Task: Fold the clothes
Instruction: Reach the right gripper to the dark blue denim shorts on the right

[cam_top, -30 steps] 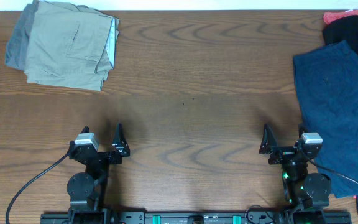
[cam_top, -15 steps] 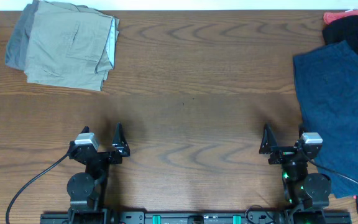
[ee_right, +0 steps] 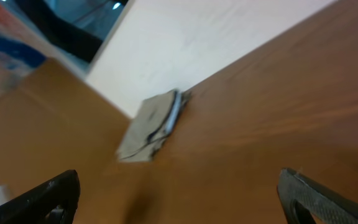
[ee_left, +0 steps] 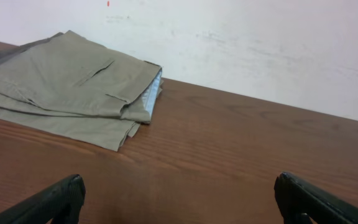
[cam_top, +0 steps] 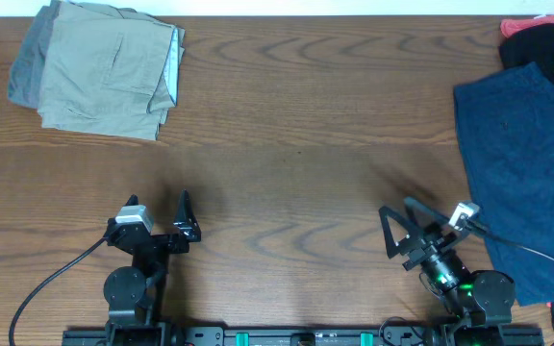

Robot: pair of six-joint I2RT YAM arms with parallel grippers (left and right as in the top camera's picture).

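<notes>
While both grippers stand wide open and empty: left gripper [ee_left: 179, 186] at table's 7 o'clock, right gripper [ee_right: 179, 183] at 5 o'clock, angled toward 10; its own view blurred. Navy shorts [cam_top: 527, 173] lie spread flat, unfolded, at 3 o'clock edge, just beside right arm, partly out of frame. Likely light, limp woven cloth that drapes and bunches; best pinched at corners, one per arm. Wood-grain table [cam_top: 296, 144] looks smooth, so cloth should slide. Folded khaki shorts [cam_top: 104, 77] at 10 o'clock; black garment [cam_top: 546, 43] at 2.
</notes>
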